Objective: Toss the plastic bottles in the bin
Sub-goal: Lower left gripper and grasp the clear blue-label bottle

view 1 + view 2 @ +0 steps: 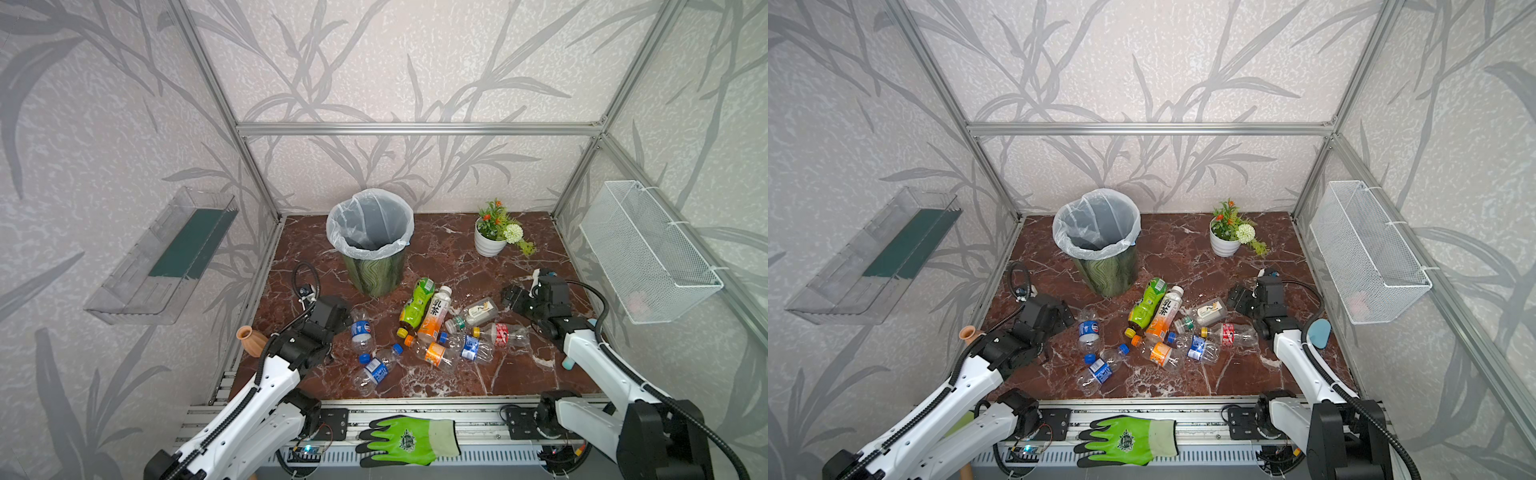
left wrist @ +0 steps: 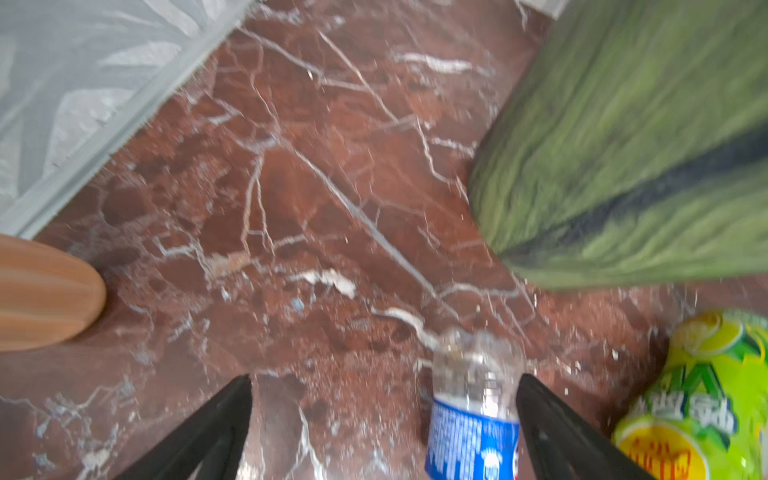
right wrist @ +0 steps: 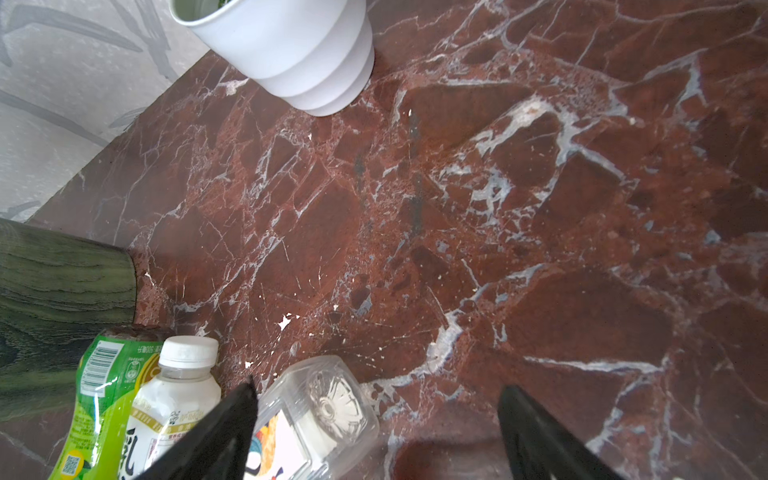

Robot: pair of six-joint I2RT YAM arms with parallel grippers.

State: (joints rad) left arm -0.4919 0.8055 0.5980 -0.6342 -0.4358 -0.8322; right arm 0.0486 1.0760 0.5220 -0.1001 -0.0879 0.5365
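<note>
Several plastic bottles lie in a loose heap on the marble floor in both top views, among them a lime-green one [image 1: 417, 305] and a white-orange one [image 1: 434, 316]. The bin [image 1: 374, 266] stands upright behind them, its white liner open. My left gripper [image 2: 384, 386] is open low over the floor. A clear blue-labelled bottle [image 2: 473, 411] lies between its fingers, close to one of them. My right gripper [image 3: 376, 390] is open too, with a square clear bottle [image 3: 316, 419] lying between its fingers, against one side.
A white flower pot [image 1: 490, 241] stands at the back right. A terracotta vase [image 1: 251, 338] sits by the left arm. A white wire basket [image 1: 648, 249] and a clear shelf [image 1: 166, 257] hang on the side walls. A green glove [image 1: 409, 440] lies on the front rail.
</note>
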